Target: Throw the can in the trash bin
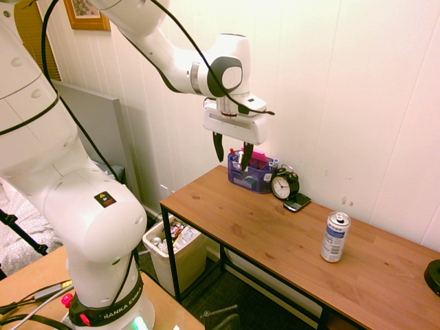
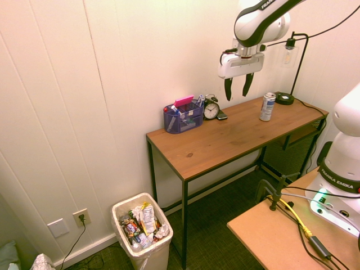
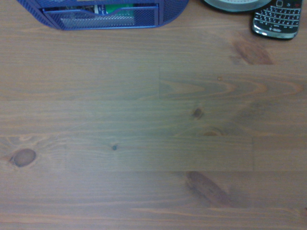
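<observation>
One bad nudge from the open, empty claw (image 2: 238, 90), upper right in the second exterior view, could topple that slim can (image 2: 267, 107).

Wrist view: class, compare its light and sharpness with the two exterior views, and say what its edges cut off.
Wrist view: dim, slightly soft, the organizer and alarm clock cropped by the top edge. First exterior view: brighter, pale glare on the wall. Second exterior view: bright too, wall tinted pinkish, bin readable.
</observation>
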Controlling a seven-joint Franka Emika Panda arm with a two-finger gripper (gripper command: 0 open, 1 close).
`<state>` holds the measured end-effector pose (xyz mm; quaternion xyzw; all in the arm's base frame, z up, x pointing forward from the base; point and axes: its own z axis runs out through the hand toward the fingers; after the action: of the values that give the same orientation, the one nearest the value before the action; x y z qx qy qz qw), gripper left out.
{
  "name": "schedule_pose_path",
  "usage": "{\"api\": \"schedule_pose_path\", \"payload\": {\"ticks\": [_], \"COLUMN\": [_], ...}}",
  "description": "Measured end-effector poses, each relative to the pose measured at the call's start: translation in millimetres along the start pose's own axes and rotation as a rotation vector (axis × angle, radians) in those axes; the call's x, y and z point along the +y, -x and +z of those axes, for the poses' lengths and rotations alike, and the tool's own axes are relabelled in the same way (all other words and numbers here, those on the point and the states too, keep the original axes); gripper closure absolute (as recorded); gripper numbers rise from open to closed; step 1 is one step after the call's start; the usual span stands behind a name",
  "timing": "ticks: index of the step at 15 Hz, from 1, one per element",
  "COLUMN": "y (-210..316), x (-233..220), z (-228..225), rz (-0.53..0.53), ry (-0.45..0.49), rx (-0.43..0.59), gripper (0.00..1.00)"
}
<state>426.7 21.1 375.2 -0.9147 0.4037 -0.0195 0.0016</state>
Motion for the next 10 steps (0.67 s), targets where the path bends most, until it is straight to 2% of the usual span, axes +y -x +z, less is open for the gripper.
{"api": "schedule_pose_path", "payload": {"ticks": [4, 10], "y": [-21.3, -125.7], "x": [24.4, 148.2], "z": [11.3, -3.3], "rz": [0.036, 0.209], "ry": [-0.018, -0.127], "rx": [-0.003, -0.067], "gripper": [0.00, 0.00]}}
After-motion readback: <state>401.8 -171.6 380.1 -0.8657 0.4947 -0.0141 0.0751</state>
